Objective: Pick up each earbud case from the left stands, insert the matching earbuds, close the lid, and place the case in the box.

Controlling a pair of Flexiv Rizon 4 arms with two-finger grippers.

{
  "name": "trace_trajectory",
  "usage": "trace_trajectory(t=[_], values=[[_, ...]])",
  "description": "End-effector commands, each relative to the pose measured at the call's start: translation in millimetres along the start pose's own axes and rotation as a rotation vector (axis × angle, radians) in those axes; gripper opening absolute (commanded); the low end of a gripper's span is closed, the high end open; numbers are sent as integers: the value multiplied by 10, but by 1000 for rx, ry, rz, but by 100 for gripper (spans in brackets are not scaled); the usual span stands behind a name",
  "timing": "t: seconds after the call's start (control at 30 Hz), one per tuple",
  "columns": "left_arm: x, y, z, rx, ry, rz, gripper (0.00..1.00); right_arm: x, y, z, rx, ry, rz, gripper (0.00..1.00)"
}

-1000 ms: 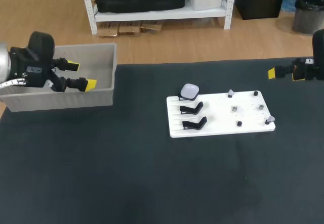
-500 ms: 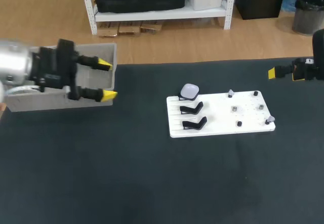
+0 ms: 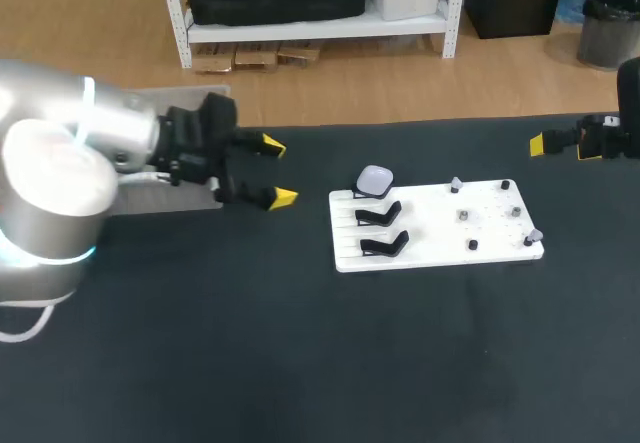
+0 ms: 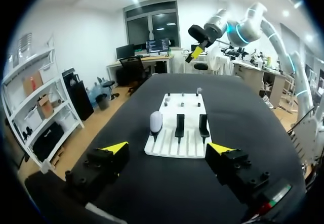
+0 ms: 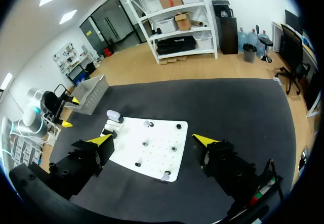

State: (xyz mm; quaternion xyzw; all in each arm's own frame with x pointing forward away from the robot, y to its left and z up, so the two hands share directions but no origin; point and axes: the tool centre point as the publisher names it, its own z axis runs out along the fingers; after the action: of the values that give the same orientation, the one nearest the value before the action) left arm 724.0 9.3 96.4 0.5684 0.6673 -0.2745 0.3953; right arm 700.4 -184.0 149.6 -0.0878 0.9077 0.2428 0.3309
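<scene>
We are swinging our left gripper (image 3: pixel 277 172) out from over the box (image 3: pixel 200 91) toward the white board (image 3: pixel 440 233), its fingers spread wide and gripping nothing. Our right gripper (image 5: pixel 153 140) is hanging wide apart beyond the board's right side. The earbud case (image 3: pixel 375 179) is sitting on the rearmost left stand.
</scene>
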Motion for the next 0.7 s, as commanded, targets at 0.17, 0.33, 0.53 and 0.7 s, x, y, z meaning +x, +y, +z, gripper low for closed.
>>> trace_trajectory(t=[0.17, 0.33, 0.53, 0.7], values=[[-22, 80, 286, 14, 24, -2, 100, -2, -4, -1, -1, 1, 0, 100], [-22, 80, 286, 14, 24, -2, 100, -2, -4, -1, -1, 1, 0, 100], [-46, 103, 553, -4, 1, -41, 100, -2, -4, -1, -1, 1, 0, 100], [-85, 208, 756, 10, -23, -70, 100, -2, -4, -1, -1, 1, 0, 100]])
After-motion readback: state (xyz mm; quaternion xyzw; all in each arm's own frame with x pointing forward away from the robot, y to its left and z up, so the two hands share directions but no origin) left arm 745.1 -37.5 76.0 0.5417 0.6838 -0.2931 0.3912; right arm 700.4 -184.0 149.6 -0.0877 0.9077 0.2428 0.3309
